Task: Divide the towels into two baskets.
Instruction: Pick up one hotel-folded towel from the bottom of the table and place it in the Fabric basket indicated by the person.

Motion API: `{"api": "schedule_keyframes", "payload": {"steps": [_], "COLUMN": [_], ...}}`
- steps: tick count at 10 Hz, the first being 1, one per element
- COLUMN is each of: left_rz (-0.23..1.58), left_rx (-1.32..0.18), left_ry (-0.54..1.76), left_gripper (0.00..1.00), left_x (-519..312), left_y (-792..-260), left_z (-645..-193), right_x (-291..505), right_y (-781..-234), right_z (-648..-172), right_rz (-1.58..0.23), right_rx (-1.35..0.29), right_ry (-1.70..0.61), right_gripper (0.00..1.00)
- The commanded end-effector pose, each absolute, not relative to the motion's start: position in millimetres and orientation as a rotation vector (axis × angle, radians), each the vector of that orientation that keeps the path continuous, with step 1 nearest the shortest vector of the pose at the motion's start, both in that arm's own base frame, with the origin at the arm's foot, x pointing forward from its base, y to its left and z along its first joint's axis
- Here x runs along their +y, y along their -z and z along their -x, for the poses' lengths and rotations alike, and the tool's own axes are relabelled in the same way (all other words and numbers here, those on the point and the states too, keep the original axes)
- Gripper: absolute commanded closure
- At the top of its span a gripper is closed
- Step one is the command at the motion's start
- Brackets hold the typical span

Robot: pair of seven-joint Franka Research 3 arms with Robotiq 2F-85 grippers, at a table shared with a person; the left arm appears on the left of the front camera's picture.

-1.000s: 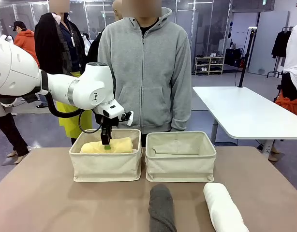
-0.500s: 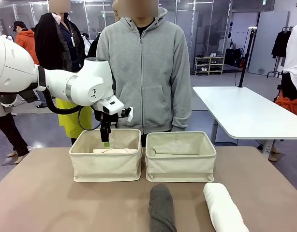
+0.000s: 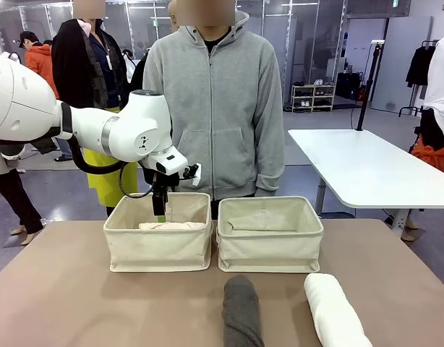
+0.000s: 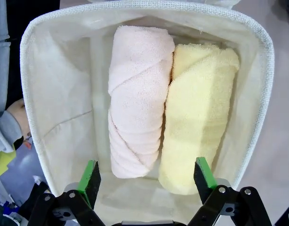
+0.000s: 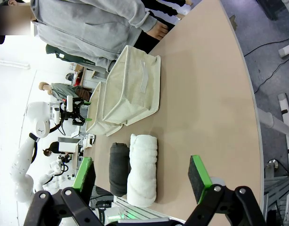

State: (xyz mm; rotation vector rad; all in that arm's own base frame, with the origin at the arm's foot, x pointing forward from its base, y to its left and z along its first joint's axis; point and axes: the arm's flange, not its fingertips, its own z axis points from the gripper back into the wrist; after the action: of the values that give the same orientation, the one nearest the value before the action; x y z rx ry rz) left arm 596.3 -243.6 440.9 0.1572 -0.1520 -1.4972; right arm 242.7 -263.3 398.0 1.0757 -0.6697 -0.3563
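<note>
Where the front view looks across the tan table (image 3: 63, 289), the left gripper (image 3: 160, 208) is seen hanging just above the left basket (image 3: 157, 251), its fingers pointed down into the basket with nothing held between them. The right basket (image 3: 269, 254) is set just beside the left one. The dark grey towel (image 3: 241, 312) and the white towel (image 3: 335, 311) are laid on the table's near side, a little apart, in front of the right basket. A person in a grey hoodie (image 3: 215, 108) is seen standing behind the baskets.

In the left wrist view, the green-padded fingers (image 4: 90, 174) are spread wide and empty over the left basket. Inside it the pale pink towel (image 4: 135, 103) and the pale yellow towel (image 4: 196, 117) are laid side by side, touching along their length.

In the right wrist view, the right gripper (image 5: 142, 181) is held wide open above the table, with nothing gripped. The dark grey towel and the white towel are seen beyond it on the table, and both baskets farther off.
</note>
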Motion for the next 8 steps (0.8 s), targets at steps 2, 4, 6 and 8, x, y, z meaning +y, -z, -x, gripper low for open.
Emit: {"api": "schedule_keyframes", "payload": {"steps": [2, 4, 6, 8], "left_rz": [-0.165, -0.165, -0.165, -0.184], "left_rx": [-0.157, -0.157, -0.157, -0.152], "left_ry": [1.506, 1.506, 1.506, 1.435], "left_gripper": [0.0, 0.0, 0.0, 0.0], "left_x": [-240, -240, -240, -230], "left_y": [-443, -443, -443, -474], "left_z": [-599, -599, -599, -586], "right_x": [-262, -262, -262, -262], "right_y": [-401, -401, -401, -401], "right_z": [-241, -241, -241, -241], "right_rz": [-1.082, -1.082, -1.082, -1.082], "right_rx": [-0.684, -0.684, -0.684, -0.684], "right_ry": [0.347, 0.347, 0.347, 0.347], "right_gripper": [0.0, 0.0, 0.0, 0.0]}}
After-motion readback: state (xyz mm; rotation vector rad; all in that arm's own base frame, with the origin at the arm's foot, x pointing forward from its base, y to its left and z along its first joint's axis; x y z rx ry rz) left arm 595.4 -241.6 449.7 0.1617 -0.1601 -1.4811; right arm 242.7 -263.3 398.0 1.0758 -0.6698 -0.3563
